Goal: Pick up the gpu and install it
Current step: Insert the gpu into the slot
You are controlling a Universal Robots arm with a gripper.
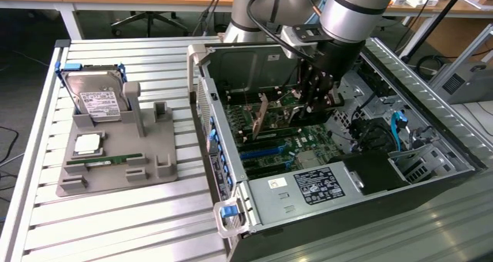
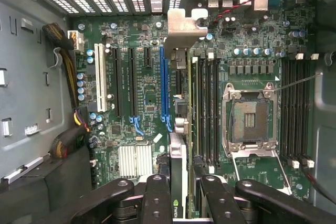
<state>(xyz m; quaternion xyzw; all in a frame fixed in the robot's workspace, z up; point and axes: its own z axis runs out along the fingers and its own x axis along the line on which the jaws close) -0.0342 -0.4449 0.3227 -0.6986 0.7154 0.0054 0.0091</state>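
Black and thin, the gpu [image 2: 178, 145] stands on edge inside the open computer case [image 1: 431, 158], gripped by the hand [image 2: 178, 195], whose fingers [image 2: 157, 198] press against both of its faces. In the exterior view the card [image 1: 266, 116] hangs just above the green motherboard [image 1: 308, 138], with its silver bracket [image 2: 184, 27] towards the case's left wall. From the wrist it lines up beside the blue slot [image 2: 164, 85], near the empty processor socket [image 2: 249, 116]. On the slatted bench [image 1: 131, 227], at the exterior view's left, a grey tray [image 1: 115, 152] carries a hard drive [image 1: 96, 97] and a green memory stick [image 1: 108, 159].
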